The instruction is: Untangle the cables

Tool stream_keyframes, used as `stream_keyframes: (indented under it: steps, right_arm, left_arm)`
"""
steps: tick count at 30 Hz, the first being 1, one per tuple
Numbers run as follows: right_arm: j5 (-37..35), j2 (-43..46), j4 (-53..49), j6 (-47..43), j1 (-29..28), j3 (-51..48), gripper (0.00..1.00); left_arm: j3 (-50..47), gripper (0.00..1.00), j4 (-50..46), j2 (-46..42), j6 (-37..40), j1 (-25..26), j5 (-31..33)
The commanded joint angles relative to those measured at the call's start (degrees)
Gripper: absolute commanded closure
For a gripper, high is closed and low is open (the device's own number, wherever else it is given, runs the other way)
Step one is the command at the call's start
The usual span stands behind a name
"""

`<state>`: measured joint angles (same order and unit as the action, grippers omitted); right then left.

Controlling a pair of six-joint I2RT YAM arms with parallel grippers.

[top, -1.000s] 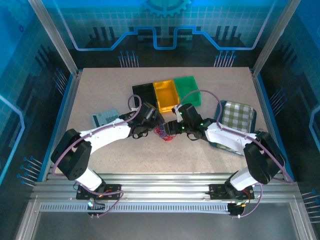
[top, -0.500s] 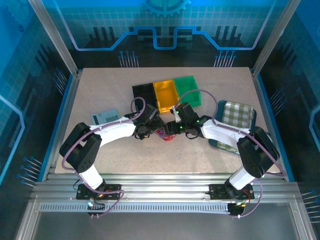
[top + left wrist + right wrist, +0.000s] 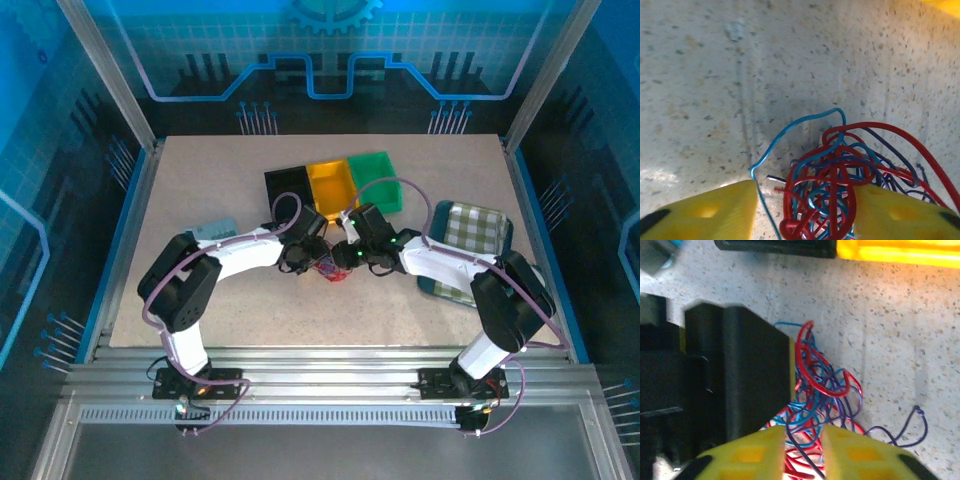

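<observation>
From above, both arms are bent inward at mid-table. The left gripper [image 3: 312, 262] and right gripper [image 3: 347, 256] crowd the cables [image 3: 329, 270], so I can't read either jaw there. My left wrist camera settles one: its yellow fingers [image 3: 705, 215] stand apart, straddling the red-and-blue bunch, the right-hand one touching it, no squeeze. The right wrist view shows its fingers [image 3: 855, 455] nearly together, a few strands loose in the slit. Beyond lie the black bin [image 3: 288, 185], yellow bin [image 3: 332, 188] and green bin [image 3: 376, 178].

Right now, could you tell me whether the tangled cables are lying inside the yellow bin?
No, the cables lie on the bare tabletop, outside the yellow bin.
</observation>
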<state>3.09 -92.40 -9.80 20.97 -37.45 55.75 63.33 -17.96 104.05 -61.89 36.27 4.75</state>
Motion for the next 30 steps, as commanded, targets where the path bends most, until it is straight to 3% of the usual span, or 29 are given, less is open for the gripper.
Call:
stream_keyframes:
  steps: [1,6,10,14,23,30]
  right_arm:
    - [2.64,-0.28,1.13,0.18,0.09,1.99,0.88]
    - [4.19,0.88,1.01,1.09,0.96,1.35,0.9]
    - [1.86,2.17,-0.1,0.57,1.3,0.78,0.63]
    - [1.77,3.4,-1.26,0.33,2.96,0.2,0.53]
    - [1.86,2.8,-3.79,-2.51,4.29,1.29,0.48]
    - [3.82,1.54,-3.53,-2.62,4.5,0.77,0.48]
  left_arm:
    - [2.38,0.58,-0.95,1.87,0.82,0.37,-1.81]
    - [3.47,0.71,-1.84,2.91,1.37,0.38,-1.75]
    - [3.85,0.85,-2.09,3.18,2.72,0.16,-2.59]
    - [4.43,1.0,-3.22,3.57,6.18,-1.17,-5.48]
    - [10.04,1.0,-10.68,6.82,16.83,-2.86,-11.89]
    - [13.5,1.0,-15.53,7.82,21.08,-3.38,-12.42]
